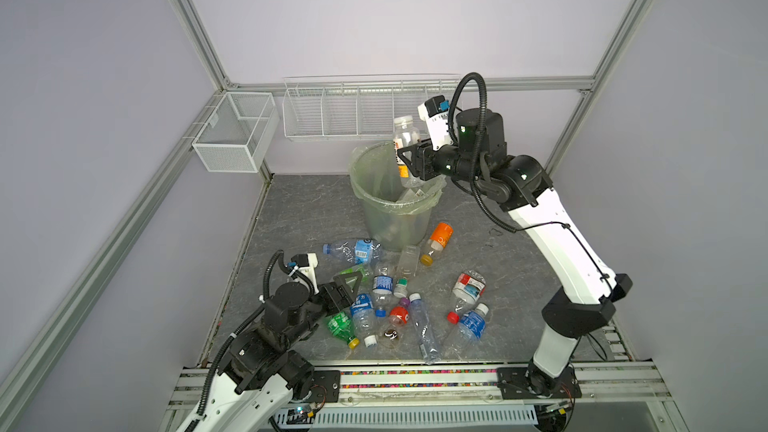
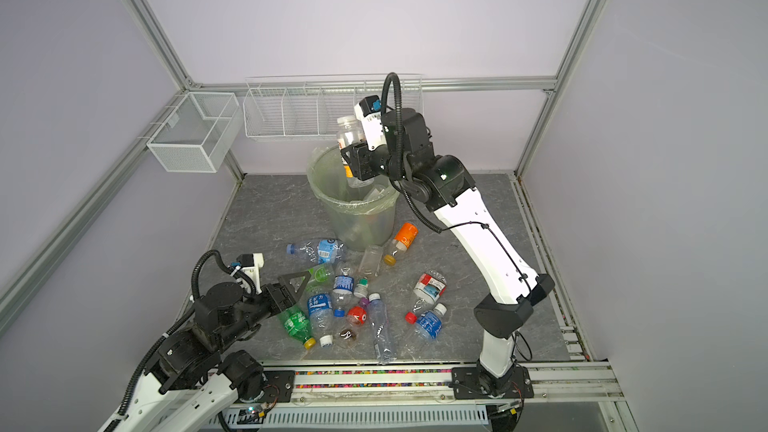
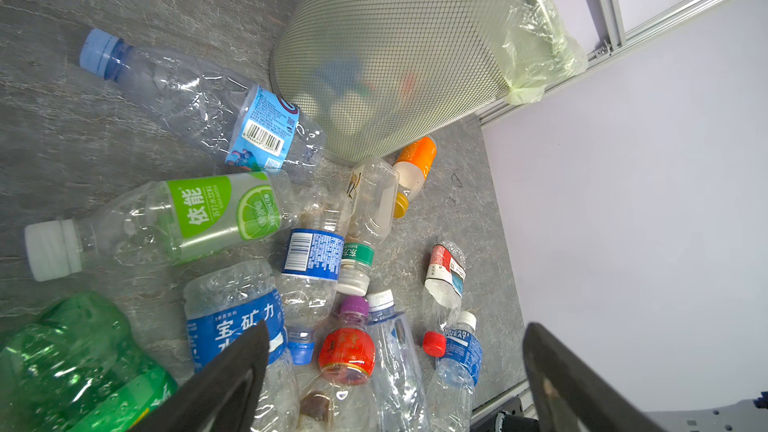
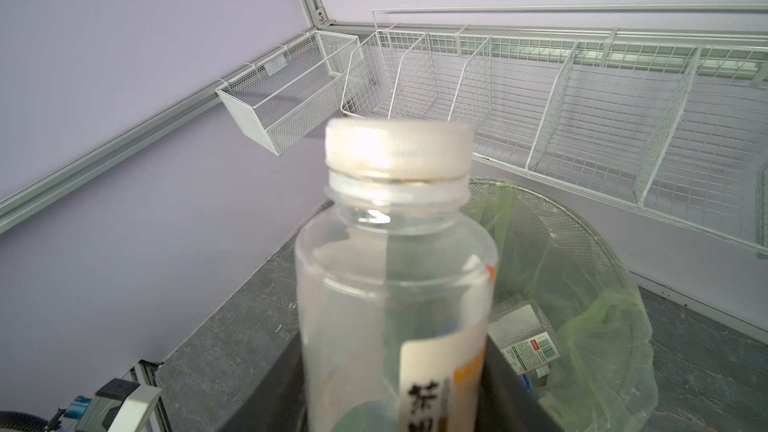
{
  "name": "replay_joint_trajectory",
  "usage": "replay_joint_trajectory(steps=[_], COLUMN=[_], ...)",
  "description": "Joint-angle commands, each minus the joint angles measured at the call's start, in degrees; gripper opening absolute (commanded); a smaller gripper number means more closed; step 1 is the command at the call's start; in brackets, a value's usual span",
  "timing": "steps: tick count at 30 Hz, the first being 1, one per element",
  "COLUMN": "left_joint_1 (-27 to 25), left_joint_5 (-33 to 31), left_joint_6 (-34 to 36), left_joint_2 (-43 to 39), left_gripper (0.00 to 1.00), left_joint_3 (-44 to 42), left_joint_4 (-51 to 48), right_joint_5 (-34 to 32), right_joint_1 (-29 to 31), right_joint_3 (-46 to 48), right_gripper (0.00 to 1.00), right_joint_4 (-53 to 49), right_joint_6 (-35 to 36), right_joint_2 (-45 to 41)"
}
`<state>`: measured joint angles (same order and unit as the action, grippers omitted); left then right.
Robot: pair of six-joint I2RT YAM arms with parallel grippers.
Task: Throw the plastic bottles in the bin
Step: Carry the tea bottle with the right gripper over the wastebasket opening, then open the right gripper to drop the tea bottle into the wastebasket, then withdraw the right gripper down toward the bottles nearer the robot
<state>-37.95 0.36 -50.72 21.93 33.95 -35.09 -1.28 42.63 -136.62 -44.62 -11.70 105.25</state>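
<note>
My right gripper (image 1: 409,160) (image 4: 395,371) is shut on a clear plastic bottle (image 1: 403,135) (image 2: 348,135) (image 4: 395,276) with a white cap and a white and orange label. It holds the bottle upright above the rim of the bin (image 1: 395,226) (image 2: 357,226) (image 4: 582,234). The bin's pale green bag holds a few bottles. Several more bottles lie on the grey floor in front of the bin, among them a blue-labelled one (image 1: 353,249) (image 3: 257,130), an orange one (image 1: 436,241) and a green one (image 1: 340,324). My left gripper (image 1: 353,288) (image 2: 301,288) (image 3: 397,328) hangs open just over this pile, holding nothing.
A white wire mesh box (image 1: 232,130) hangs on the left wall rail. A long white wire rack (image 1: 357,112) (image 4: 582,89) runs along the back wall behind the bin. The metal rail (image 1: 415,376) carrying both arm bases borders the floor at the front.
</note>
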Motion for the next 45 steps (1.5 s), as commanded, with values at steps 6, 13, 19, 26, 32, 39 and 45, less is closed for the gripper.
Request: replay_joint_trajectory(steps=[6,13,19,26,32,39,45], left_joint_1=[-0.4,-0.6,-0.5,-0.6,-0.5,-0.5,-0.6], left_joint_5=[0.9,0.7,-0.4,0.1,-0.4,-1.6,-2.2], left_joint_6=[0.3,0.2,-0.4,-0.6,-0.9,-2.4,-3.3], left_joint_2=[-0.9,-1.7,-4.5,-3.2,-3.8,-4.6,-2.8], left_gripper=[0.94,0.94,0.95,0.95,0.94,0.94,0.95], left_joint_3=[0.6,1.8,1.0,1.3,1.4,0.3,-0.5], left_joint_4=[-0.4,-2.5,-4.3,-3.1,-4.7,-5.8,-5.2], right_joint_5=[-2.6,-5.2,-7.9,-7.5,-7.9,-8.7,-10.9], right_joint_1=[-0.9,-2.7,-1.9,0.8,3.0,5.4,5.9], right_joint_3=[-9.1,-15.4,-11.0,-4.0,3.1,22.5,37.7], right_gripper=[0.09,0.91,0.88,0.88,0.88,0.88,0.88], right_joint_4=[-3.9,-13.4,-10.7,-5.7,-4.3,5.1,10.3], right_joint_6=[0.3,-2.8,-2.3,-1.8,-2.0,-4.1,-6.7], right_joint_2=[9.9,18.3,11.8,3.5,-2.4,-15.0,-25.3])
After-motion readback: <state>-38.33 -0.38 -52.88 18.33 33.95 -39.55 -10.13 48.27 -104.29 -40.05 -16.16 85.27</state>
